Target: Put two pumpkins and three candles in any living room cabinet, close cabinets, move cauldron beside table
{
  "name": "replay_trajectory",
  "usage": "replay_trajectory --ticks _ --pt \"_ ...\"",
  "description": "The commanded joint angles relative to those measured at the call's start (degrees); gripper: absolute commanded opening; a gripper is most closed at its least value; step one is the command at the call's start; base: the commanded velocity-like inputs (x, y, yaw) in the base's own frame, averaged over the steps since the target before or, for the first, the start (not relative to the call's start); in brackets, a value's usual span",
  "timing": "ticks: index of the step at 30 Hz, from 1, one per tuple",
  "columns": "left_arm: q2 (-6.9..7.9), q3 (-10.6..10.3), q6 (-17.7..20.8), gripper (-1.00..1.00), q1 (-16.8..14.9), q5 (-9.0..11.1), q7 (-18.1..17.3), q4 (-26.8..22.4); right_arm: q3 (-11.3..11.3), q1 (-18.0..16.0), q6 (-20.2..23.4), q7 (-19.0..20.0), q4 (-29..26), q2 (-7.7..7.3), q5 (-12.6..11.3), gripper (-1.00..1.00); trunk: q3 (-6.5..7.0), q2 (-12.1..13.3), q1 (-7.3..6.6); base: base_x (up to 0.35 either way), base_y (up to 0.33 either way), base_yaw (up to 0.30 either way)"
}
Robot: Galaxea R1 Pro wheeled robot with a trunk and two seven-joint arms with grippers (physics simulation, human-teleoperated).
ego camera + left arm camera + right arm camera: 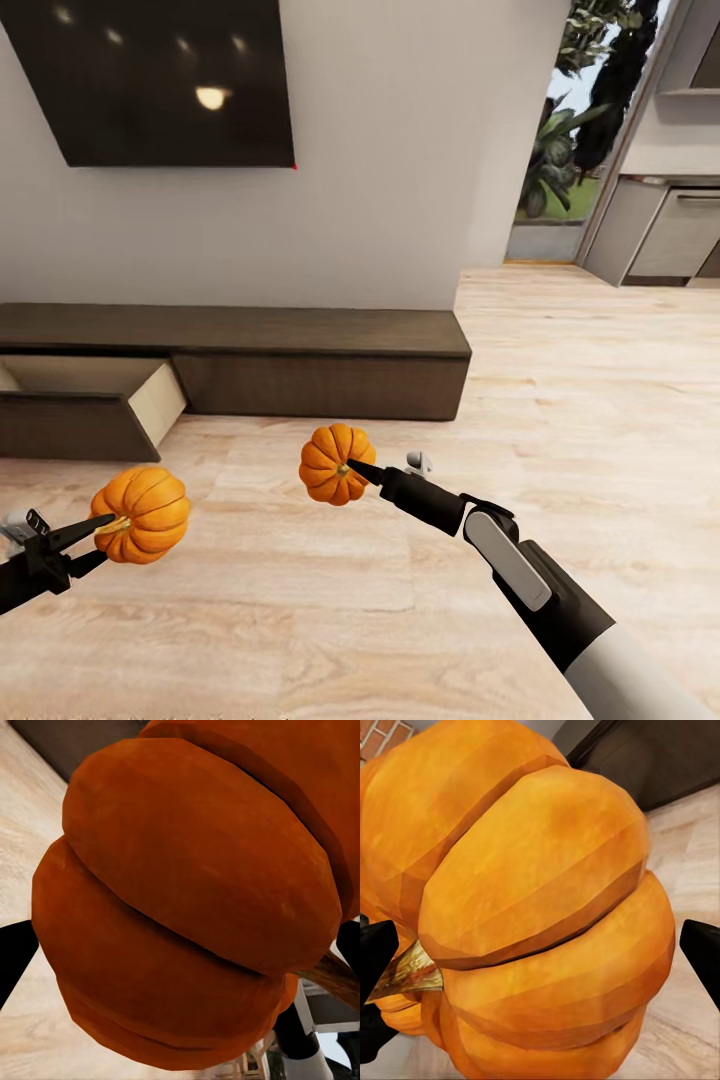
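This is a home, a living room opening toward a kitchen. A large black TV hangs on the off-white wall, and under it a long, low, dark-brown wooden cabinet runs along the wall, one drawer at its left end pulled out with a pale beige inside. The floor is light wood plank throughout. Off to the right, grey kitchen units stand beyond the wall's end, beside a tall glass opening with green garden plants outside.
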Motion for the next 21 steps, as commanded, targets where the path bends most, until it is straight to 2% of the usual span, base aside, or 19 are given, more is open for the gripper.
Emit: replay_trajectory --ticks 1,13,21 --pt "0.01 0.0 0.3 -1.0 0.0 0.0 -0.1 0.0 0.1 0.0 0.2 0.1 0.0 -0.04 -0.4 -1.0 0.05 0.4 -0.24 0.0 0.0 0.153" --pt "0.01 0.0 0.3 -1.0 0.0 0.0 -0.1 0.0 -0.2 0.0 -0.4 0.4 -0.1 -0.12 -0.2 -1.0 1.17 5.2 -2.87 0.0 0.0 0.149" --pt "0.01 0.0 0.3 -1.0 0.0 0.0 -0.1 0.0 -0.4 0.0 -0.8 0.8 -0.1 -0.12 -0.1 -1.0 2.48 8.4 -4.63 0.0 0.0 0.024"
